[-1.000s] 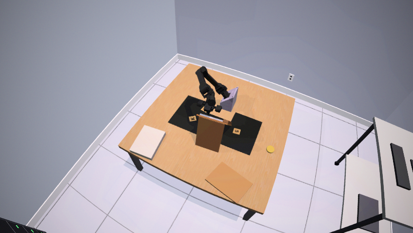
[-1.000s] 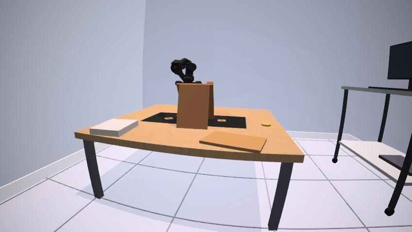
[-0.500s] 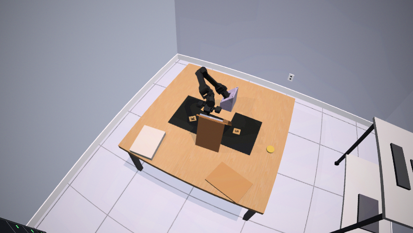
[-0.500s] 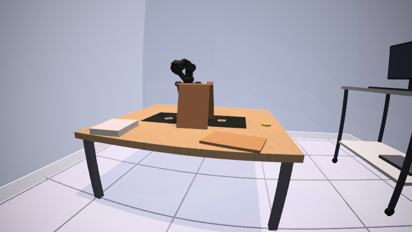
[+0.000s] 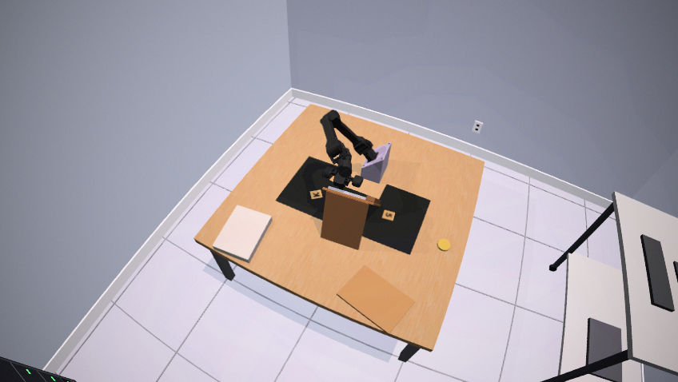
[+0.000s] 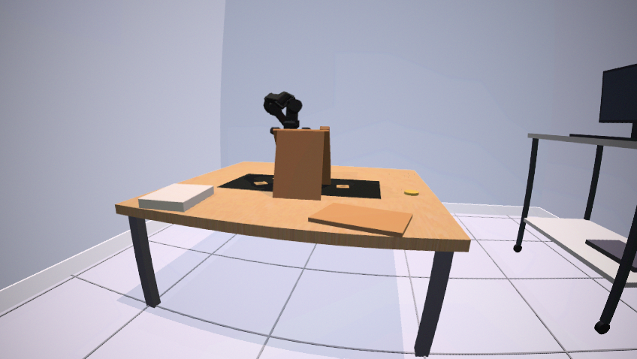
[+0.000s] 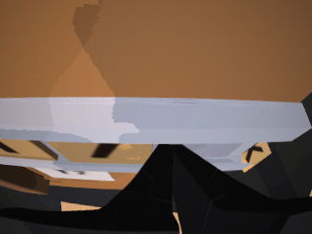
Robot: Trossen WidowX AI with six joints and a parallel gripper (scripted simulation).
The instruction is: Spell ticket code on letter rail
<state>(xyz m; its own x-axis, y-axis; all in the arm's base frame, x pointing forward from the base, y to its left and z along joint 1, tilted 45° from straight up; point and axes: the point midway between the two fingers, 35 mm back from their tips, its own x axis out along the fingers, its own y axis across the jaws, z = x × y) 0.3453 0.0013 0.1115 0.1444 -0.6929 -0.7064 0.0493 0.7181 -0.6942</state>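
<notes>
At the near edge of a wooden counter (image 5: 289,251) (image 6: 267,224), a thick white block (image 5: 241,232) (image 6: 176,196) lies toward one corner and a flat tan slab (image 5: 375,299) (image 6: 361,218) toward the other. Behind them stands the brown board (image 5: 344,220) (image 6: 297,164) (image 7: 197,53), its pale letter rail (image 5: 346,192) (image 7: 207,117) running along the upper part of the side facing the arm.

In the wrist view, two letter tiles (image 7: 104,152) (image 7: 27,148) sit side by side in the rail, their letters partly covered; a white ticket (image 7: 81,174) shows below, its print too slanted to read. A black gripper (image 5: 339,185) (image 6: 291,126) (image 7: 168,148) meets the rail in that view, jaws clenched together, its tips overlapping the rail's lower lip; whether they touch it cannot be told.

Beyond the board's near face, dark matting (image 5: 403,232) (image 6: 365,189) spreads to both sides, bearing a loose K tile (image 5: 316,194) (image 6: 260,183) (image 7: 257,156) on one side and another tile (image 5: 388,215) (image 6: 342,186), marked S or 5, on the other. A yellow disc (image 5: 444,244) (image 6: 411,192) lies near the counter's side edge.

Farther back, the black arm (image 5: 330,135) (image 6: 283,104) bends above the counter beside a lilac stand (image 5: 380,165); a wall outlet (image 5: 476,126) is behind.
</notes>
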